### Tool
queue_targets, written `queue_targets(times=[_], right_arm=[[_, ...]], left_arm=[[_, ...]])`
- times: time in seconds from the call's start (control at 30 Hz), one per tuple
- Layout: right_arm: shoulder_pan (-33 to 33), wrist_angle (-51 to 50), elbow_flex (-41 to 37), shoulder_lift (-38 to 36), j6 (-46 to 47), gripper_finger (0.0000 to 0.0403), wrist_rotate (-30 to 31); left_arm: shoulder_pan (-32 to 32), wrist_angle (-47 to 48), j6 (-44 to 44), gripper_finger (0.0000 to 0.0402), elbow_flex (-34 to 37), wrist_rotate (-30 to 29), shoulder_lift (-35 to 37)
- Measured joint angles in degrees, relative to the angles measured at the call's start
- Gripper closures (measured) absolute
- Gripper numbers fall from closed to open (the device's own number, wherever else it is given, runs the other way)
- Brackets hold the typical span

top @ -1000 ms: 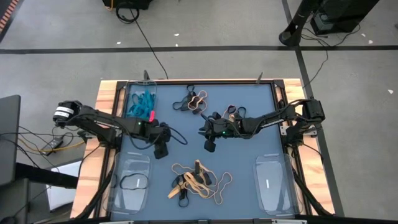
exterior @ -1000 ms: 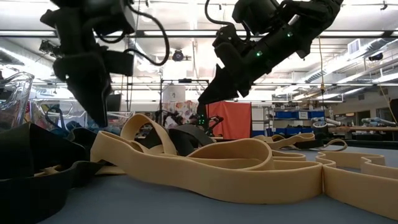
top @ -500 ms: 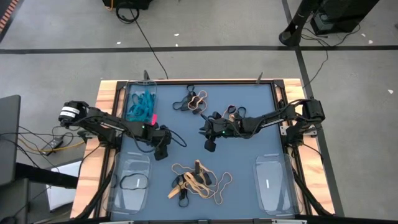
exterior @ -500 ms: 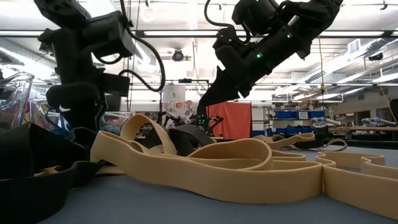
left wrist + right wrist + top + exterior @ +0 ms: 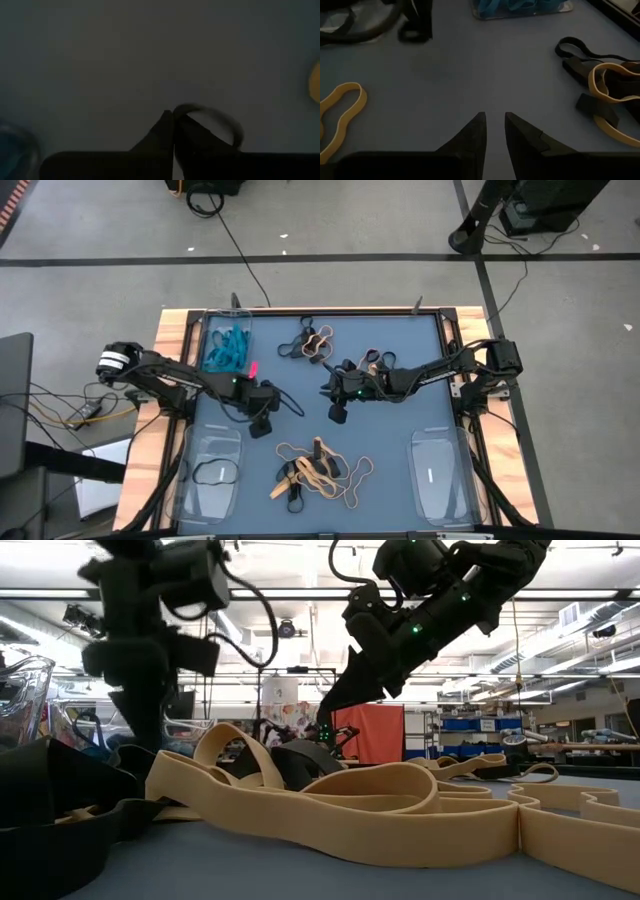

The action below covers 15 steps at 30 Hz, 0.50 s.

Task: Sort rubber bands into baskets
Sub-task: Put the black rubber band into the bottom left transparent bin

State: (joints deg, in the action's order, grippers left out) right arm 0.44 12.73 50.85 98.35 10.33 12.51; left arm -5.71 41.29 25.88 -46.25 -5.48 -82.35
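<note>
Table (image 5: 400, 440) under both my arms, bands scattered, three clear baskets at its corners.

Ahead of my left gripper (image 5: 173, 131) sits the blue-filled basket (image 5: 226, 345); an emptier basket (image 5: 210, 475) holding one black loop lies behind it. My left fingers (image 5: 160, 137) are clenched tip to tip on a thin black rubber band (image 5: 220, 120), whose loop bulges out to one side of them. My right gripper (image 5: 493, 131) hovers over bare table, fingers a little apart and gripping nothing, a tan band (image 5: 340, 112) off to one side.
</note>
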Motion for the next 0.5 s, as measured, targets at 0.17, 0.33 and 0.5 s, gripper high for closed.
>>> queue_targets(times=[0.17,0.33,0.5], right_arm=[[-0.6,0.0,0.0,0.0,0.0,0.032,0.0],[-1.0,0.0,0.0,0.0,-0.9,0.032,0.0],[-0.9,-1.8,0.0,0.0,-4.6,0.0319,-0.2]], left_arm=[[-1.5,9.9,0.1,0.0388,-6.0,-0.4,0.6],[-4.8,18.9,4.6,0.0393,-10.5,-2.0,3.3],[-10.7,22.7,12.5,0.0388,-11.6,-2.6,9.4]])
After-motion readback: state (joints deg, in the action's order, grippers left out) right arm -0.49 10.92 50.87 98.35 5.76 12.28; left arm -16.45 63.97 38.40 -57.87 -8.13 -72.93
